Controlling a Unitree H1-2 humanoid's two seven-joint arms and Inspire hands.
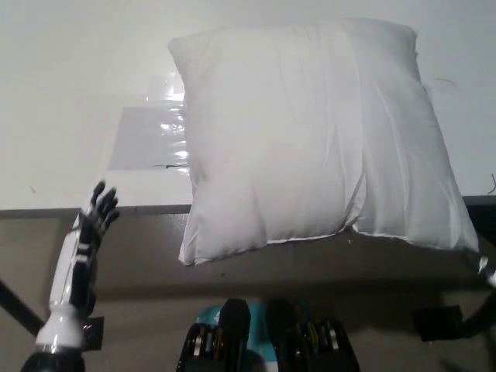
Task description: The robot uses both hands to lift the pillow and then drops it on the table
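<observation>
A large white pillow (310,132) lies on the white table (70,93), and its near edge hangs over the table's front edge. My white left hand (97,213) is at the lower left, raised beside the table's front edge. It is open with its dark fingers spread, a short way left of the pillow's lower left corner and not touching it. My white right hand is at the lower right. Only a sliver of the right hand (486,270) shows at the picture's edge, just under the pillow's lower right corner.
A shiny clear plastic patch (147,138) is stuck on the tabletop left of the pillow. The table's front edge (46,209) runs across the picture, with brown floor below it.
</observation>
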